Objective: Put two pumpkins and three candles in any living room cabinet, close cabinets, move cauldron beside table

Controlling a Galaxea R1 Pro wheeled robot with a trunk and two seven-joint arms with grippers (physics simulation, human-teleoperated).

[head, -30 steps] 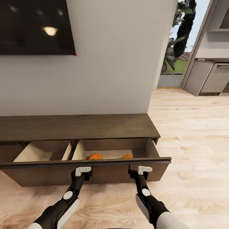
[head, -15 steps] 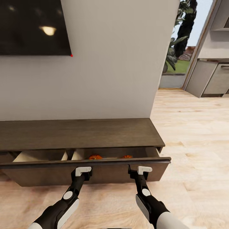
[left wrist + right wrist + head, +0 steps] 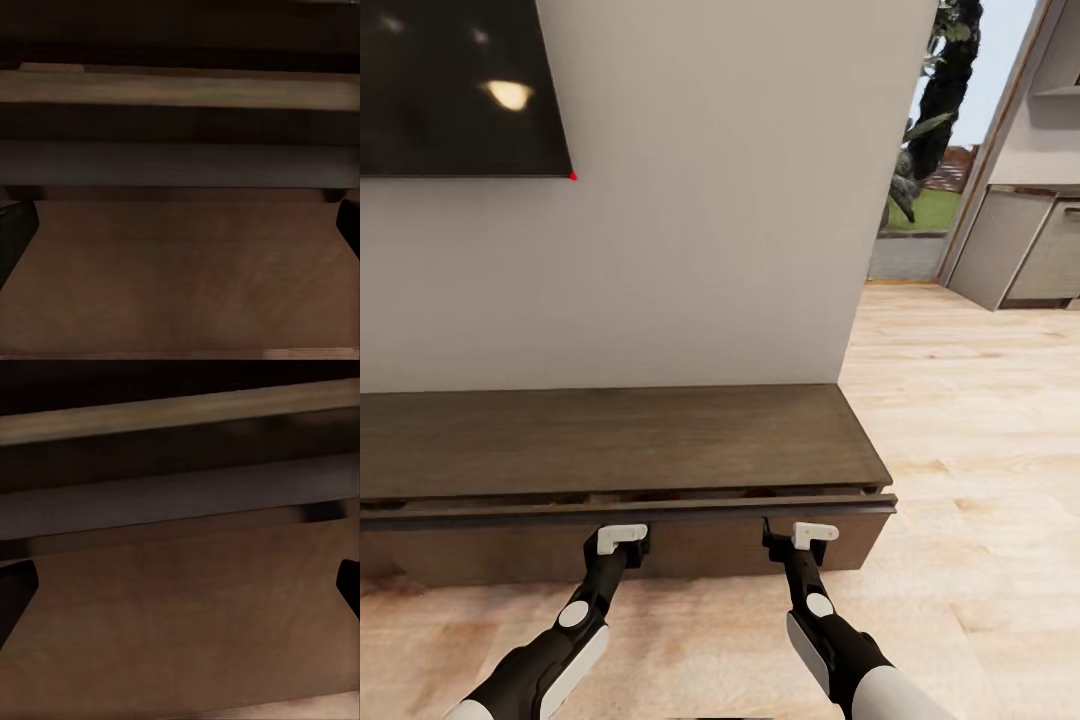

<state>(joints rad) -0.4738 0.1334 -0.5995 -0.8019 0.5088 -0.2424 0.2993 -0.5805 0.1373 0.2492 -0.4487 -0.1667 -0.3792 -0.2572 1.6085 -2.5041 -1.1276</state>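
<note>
Pressing flat dark-wood cabinet [image 3: 610, 440] drawer front [image 3: 660, 545], left tool [image 3: 622, 541] & right tool [image 3: 796, 540] spread wide

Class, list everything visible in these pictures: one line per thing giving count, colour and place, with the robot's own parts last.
cabinet: one, dark brown, against the wall, low.
drawer front: one, dark brown, nearly shut, a thin gap left at its top.
TV: one, black, on the wall, upper left.
wall: one, pale grey, behind the cabinet.
floor: light wood planks, right and front.
kitchen units: grey, far right.
plants: green, outside the opening.
left gripper: one, white tips, against the drawer front.
right gripper: one, white tips, against the drawer front.
</note>
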